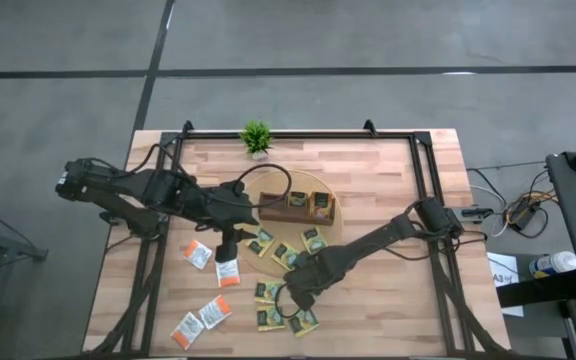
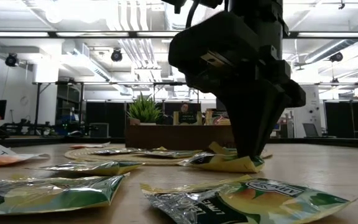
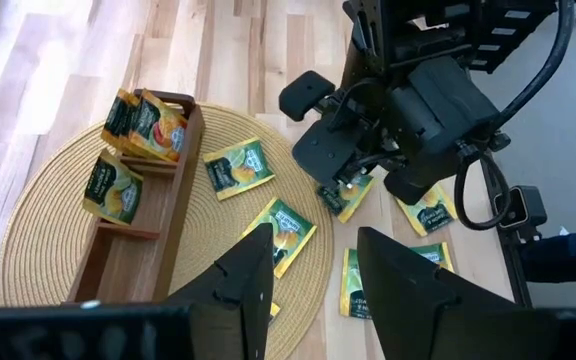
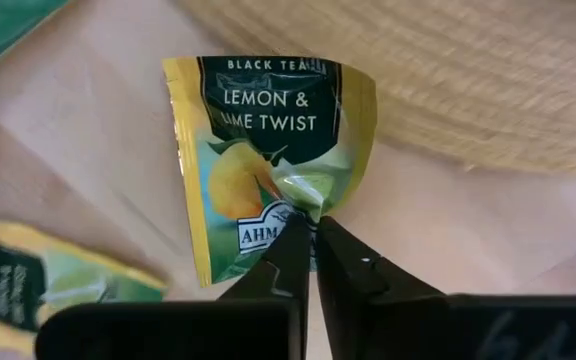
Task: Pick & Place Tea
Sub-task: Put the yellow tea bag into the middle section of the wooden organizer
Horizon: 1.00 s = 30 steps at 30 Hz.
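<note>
1. The right arm reached in from the table's right side, its forearm angled down, and the right gripper (image 4: 311, 232) pinched a green-and-yellow sachet (image 4: 268, 150) with its fingers pressed together on the crumpled lower edge.
2. That sachet lay on the bare wood table (image 1: 388, 300), just beside the rim of the round woven mat (image 4: 488, 70).
3. The left arm stretched across from the left, its left gripper (image 3: 313, 265) held above the mat with fingers spread apart and holding nothing.
4. The sachet was glossy, flat and roughly square, dark green at the top, printed "LEMON & LIME TWIST", puckered where it was gripped.
5. More green sachets stood in the brown wooden tray (image 1: 280, 213); white-and-orange sachets (image 1: 198, 254) lay on the table's left part.
</note>
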Available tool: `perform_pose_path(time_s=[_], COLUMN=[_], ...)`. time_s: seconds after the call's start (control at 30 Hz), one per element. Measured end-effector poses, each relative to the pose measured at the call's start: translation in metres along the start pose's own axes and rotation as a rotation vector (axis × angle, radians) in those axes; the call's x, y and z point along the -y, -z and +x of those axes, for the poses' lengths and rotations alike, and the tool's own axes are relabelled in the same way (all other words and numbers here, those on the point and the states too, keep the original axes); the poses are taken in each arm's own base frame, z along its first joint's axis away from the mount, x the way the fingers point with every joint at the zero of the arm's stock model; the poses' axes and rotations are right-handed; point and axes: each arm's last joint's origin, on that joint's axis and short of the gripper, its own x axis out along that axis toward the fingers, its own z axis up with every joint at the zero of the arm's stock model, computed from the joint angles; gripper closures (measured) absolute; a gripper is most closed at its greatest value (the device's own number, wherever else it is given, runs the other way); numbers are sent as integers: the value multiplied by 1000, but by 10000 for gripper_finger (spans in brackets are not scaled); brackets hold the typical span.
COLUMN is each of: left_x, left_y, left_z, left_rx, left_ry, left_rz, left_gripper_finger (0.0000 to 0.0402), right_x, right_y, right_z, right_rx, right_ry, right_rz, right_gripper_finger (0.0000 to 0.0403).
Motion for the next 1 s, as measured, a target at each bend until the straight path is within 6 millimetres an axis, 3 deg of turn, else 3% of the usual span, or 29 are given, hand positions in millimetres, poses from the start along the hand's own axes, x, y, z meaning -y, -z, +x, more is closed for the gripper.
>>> perform_pose_path(time_s=[0.1,0.4,0.53,1.0], left_x=[0,2,-1,-22], left_y=[-1,-13,-19,-27], left_z=[0,-8,-11,0], left_rx=[15,99,142,168], left_ry=[4,22,22,-22], left_rz=[-4,-5,-17,-158], left_gripper_finger=[262,262,262,262], right_x=[1,9,19,24], right_y=[-1,4,6,4], right_z=[-13,-98,-127,-141], right_rx=[62,370,484,656], right_ry=[-4,-91,-77,70], right_rz=[0,-19,-63,-290], right_gripper_finger=[394,394,394,394])
